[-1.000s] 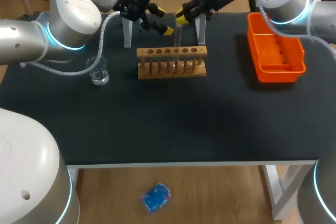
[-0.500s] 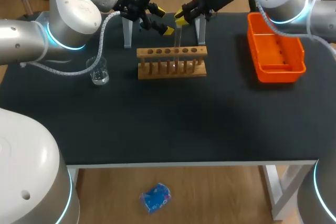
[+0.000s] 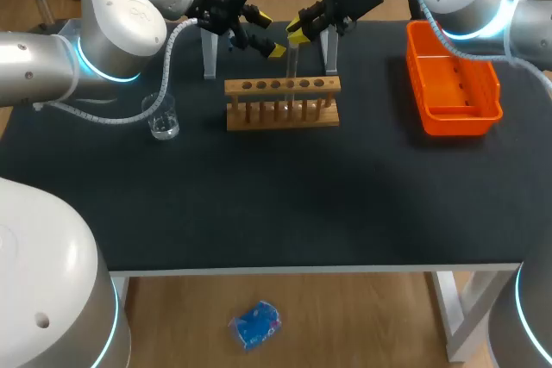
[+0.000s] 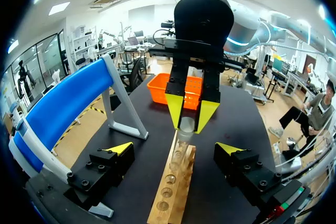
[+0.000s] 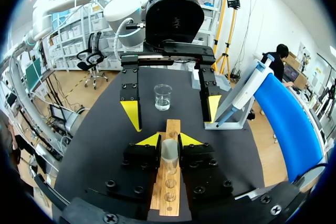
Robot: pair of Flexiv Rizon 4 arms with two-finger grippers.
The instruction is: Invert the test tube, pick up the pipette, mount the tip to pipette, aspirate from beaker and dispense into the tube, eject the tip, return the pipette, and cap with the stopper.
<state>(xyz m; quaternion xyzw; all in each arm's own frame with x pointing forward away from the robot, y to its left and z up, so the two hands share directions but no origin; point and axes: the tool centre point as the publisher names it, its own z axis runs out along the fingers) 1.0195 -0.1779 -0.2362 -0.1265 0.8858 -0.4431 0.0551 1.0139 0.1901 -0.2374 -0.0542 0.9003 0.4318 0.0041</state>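
Right wrist view: right tool (image 5: pixel 169 142) is clamped on the clear glass test tube (image 5: pixel 169 157), which stands upright in the wooden tube rack (image 5: pixel 168 190), far centre of the black worktop (image 3: pixel 259 196). Left tool (image 3: pixel 266 34) is wide open and empty, just left of the tube.

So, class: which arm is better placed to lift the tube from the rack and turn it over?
Right. Its gripper is shut on the tube in the rack; the left gripper hangs open beside it, holding nothing.
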